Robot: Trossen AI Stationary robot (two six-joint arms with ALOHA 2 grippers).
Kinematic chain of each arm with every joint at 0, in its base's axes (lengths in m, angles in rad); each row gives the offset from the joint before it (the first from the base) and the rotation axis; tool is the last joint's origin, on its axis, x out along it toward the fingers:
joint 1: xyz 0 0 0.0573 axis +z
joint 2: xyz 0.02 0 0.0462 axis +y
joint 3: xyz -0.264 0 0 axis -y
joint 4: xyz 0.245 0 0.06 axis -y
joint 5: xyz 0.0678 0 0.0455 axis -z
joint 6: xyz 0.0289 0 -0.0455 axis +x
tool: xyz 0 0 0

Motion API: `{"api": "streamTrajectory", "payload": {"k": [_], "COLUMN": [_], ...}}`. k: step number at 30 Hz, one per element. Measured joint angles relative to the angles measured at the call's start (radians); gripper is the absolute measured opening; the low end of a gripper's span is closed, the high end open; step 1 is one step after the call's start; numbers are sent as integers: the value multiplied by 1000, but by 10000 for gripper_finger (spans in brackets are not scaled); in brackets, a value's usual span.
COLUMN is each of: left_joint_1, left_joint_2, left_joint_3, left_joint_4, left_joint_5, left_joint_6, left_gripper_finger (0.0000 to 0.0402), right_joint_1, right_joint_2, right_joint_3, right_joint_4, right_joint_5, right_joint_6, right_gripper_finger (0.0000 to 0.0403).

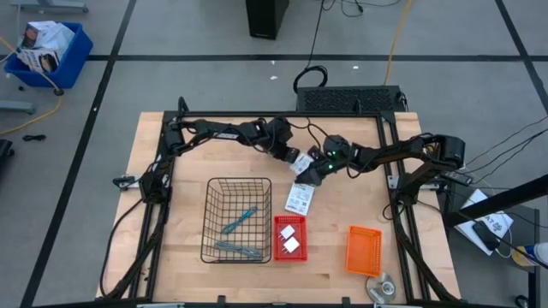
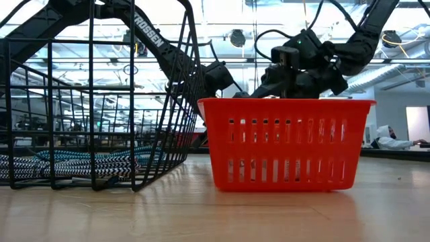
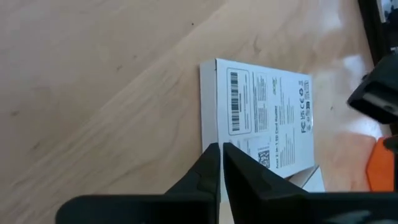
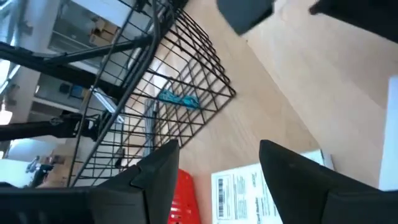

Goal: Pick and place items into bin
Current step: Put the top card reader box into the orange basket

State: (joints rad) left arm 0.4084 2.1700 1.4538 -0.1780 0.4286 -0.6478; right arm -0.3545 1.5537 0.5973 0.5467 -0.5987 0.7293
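**Both grippers over the white cards, mid-table**

White cards with black print [image 1: 300, 199] lie flat on the wooden table [image 1: 342, 248], just behind the small red bin [image 1: 288, 238] and beside the black wire basket [image 1: 237, 220]. Left gripper [image 1: 297, 160] hangs above the cards' far edge, fingers [image 3: 211, 165] pressed together, nothing between them; the card's barcode face [image 3: 261, 118] lies directly past the tips. Right gripper [image 1: 310, 174] sits close alongside, fingers [image 4: 155, 168] spread apart, empty, a card [image 4: 239, 193] lying under the gap. Two bundled cables, one teal and one grey, lie inside the wire basket. Two white blocks [image 1: 289, 237] sit in the red bin. An orange bin [image 1: 363, 250] stands well right.
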Motion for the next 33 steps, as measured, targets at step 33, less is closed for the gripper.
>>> {"api": "streamTrajectory", "payload": {"k": [33], "left_joint_1": [-54], "left_joint_2": [-28], "left_joint_3": [12], "left_joint_4": [90], "left_joint_5": [43], "left_joint_6": [77], "left_gripper_finger": [5], "right_joint_1": [-26], "right_joint_2": [-229], "right_joint_3": [0], "right_joint_4": [-781], "right_joint_5": [410], "right_joint_6": [25], "right_gripper_finger": [157]}}
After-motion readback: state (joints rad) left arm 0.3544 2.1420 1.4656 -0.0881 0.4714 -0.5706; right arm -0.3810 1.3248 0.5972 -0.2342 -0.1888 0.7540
